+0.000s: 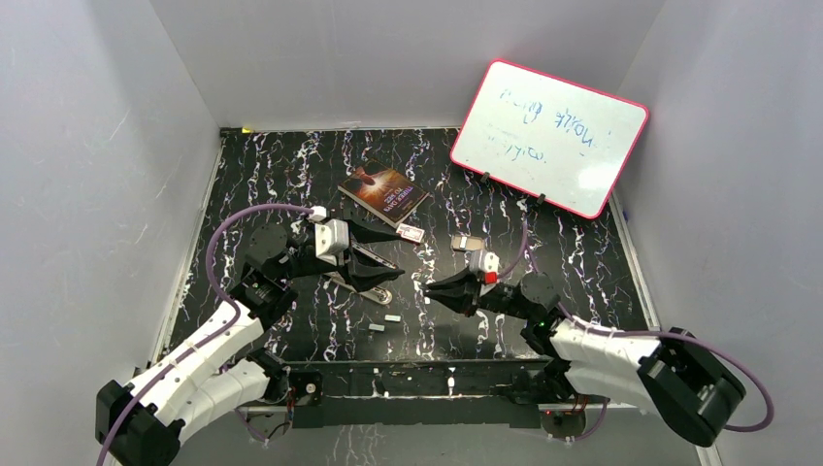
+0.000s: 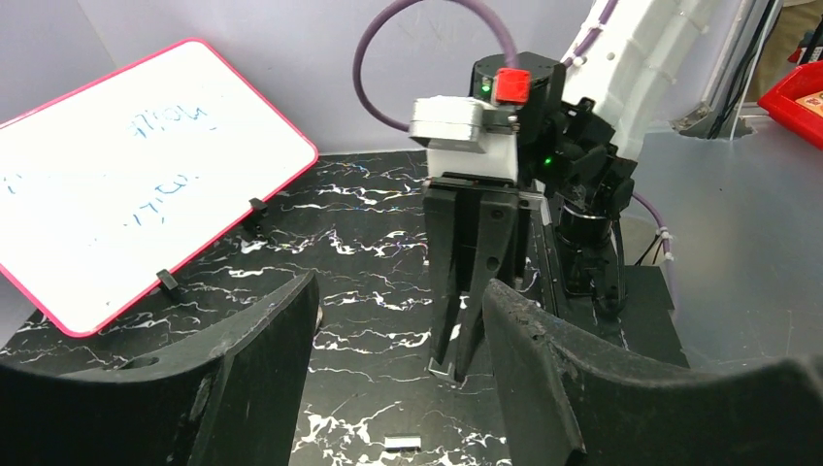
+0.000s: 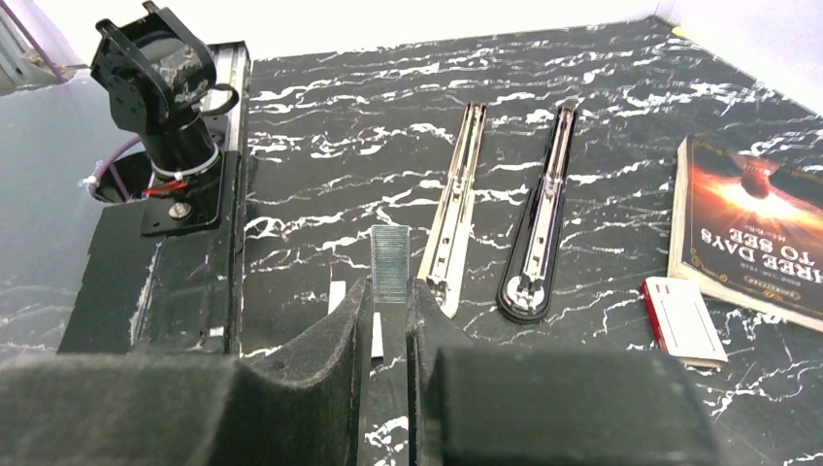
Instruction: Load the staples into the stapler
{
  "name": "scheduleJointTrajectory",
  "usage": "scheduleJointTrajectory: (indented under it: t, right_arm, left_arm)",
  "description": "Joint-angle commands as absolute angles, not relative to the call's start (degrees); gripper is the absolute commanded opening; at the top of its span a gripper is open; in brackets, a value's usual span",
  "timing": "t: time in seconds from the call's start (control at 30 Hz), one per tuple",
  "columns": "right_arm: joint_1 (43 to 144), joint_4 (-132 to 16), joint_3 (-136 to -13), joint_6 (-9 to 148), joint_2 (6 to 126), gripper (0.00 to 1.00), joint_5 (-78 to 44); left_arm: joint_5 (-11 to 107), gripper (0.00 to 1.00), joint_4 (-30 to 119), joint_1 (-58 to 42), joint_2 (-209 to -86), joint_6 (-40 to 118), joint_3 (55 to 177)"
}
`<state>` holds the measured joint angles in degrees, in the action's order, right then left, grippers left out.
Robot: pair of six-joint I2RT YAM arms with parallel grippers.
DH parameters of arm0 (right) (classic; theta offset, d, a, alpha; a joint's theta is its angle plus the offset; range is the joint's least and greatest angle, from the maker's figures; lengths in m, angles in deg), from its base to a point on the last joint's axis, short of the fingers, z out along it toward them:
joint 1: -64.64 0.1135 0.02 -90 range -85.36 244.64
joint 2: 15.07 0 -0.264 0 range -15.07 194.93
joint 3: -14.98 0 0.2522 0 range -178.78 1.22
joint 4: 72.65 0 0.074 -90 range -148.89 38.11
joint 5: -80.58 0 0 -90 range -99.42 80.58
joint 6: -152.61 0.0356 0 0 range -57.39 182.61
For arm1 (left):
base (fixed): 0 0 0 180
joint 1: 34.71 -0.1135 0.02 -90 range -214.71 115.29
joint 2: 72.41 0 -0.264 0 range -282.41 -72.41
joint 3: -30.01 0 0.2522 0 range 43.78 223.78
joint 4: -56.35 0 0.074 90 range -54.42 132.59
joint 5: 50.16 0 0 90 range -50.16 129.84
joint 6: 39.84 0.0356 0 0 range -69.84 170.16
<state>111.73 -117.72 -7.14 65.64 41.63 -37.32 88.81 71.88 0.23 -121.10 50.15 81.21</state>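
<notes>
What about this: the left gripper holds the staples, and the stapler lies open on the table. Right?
No: the right gripper holds the staples, as the right wrist view shows. The stapler lies open on the table.

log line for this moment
right tool: shut on staples | left tool: open | stapler: lying open

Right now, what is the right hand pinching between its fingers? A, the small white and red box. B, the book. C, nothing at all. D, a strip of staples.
D: in the right wrist view the right hand is closed on a strip of staples that sticks out ahead of its fingers, while the book lies well off to the side.
</notes>
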Motion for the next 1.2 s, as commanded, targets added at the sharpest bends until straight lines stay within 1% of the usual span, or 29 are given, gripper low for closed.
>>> scheduleJointTrajectory:
  t: [0.0,0.1,0.2,0.33,0.67,0.97,1.17]
  right_arm:
    - [106.45,-131.52,-8.62,71.12,46.77,0.0,-48.65]
    - [104.86,-140.36,-8.89,73.22,51.12,0.0,-52.12]
    - [104.69,-150.6,-8.72,75.93,53.97,0.0,-52.19]
    - [104.68,-156.91,-8.85,76.7,54.6,0.0,-50.67]
    - [104.71,-154.63,-12.49,74.74,50.84,0.0,-47.15]
    - [104.69,-154.41,-14.63,75.9,48.65,0.0,-46.45]
    - [104.68,-156.28,-15.42,77.51,49.04,0.0,-46.56]
  left_arm:
    - [88.59,0.61,73.83,-0.07,-120.33,51.79,81.25]
    - [89.74,0.61,74.6,-0.08,-121.56,51.96,81.54]
    - [92.11,0.61,78.1,-0.04,-122.41,49.92,81.4]
    - [94.4,0.61,83.99,-0.08,-122.33,46.22,80.07]
    - [99.17,0.56,87.07,-0.08,-125.17,44.53,80.38]
    - [99.51,0.52,93.36,0.83,-129.78,42.03,81.25]
    - [99.51,0.5,94.58,2.31,-132.11,42.16,82.03]
